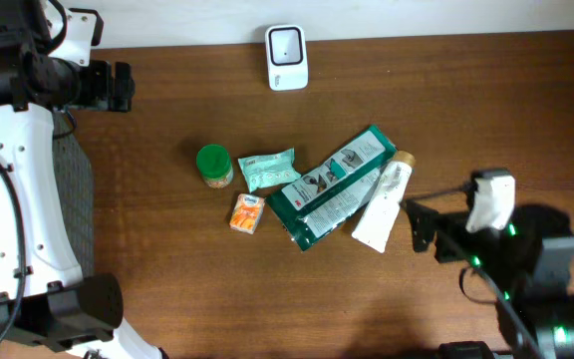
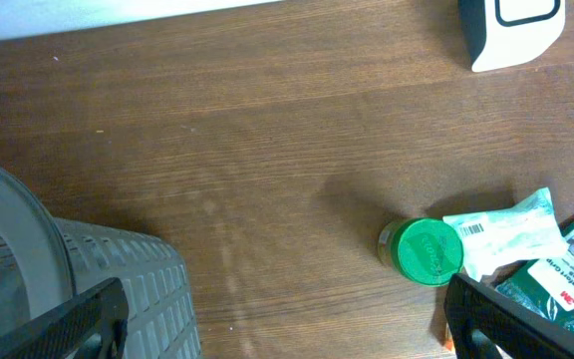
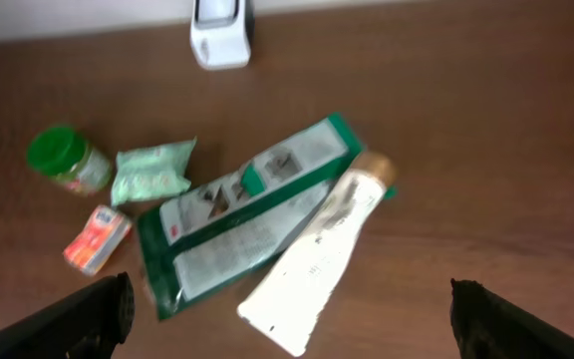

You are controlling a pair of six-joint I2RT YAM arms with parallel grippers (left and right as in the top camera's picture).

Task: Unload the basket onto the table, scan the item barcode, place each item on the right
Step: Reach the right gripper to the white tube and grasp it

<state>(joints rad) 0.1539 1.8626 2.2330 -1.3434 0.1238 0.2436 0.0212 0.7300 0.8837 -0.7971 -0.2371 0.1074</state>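
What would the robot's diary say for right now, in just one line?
left pincer: open, empty | right pincer: open, empty | white tube: on table, leaning on green packet | scanner: at table's far edge, nothing scanned yet

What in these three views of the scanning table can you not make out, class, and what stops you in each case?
- White tube, right wrist view: print unreadable, blurred.
- Green pack, left wrist view: cut off by the frame edge and the finger in front.
- Grey basket, left wrist view: contents hidden by its wall and the frame edge.
- Orange packet, overhead view: barcode too small to find.
- Scanner, overhead view: markings too small.
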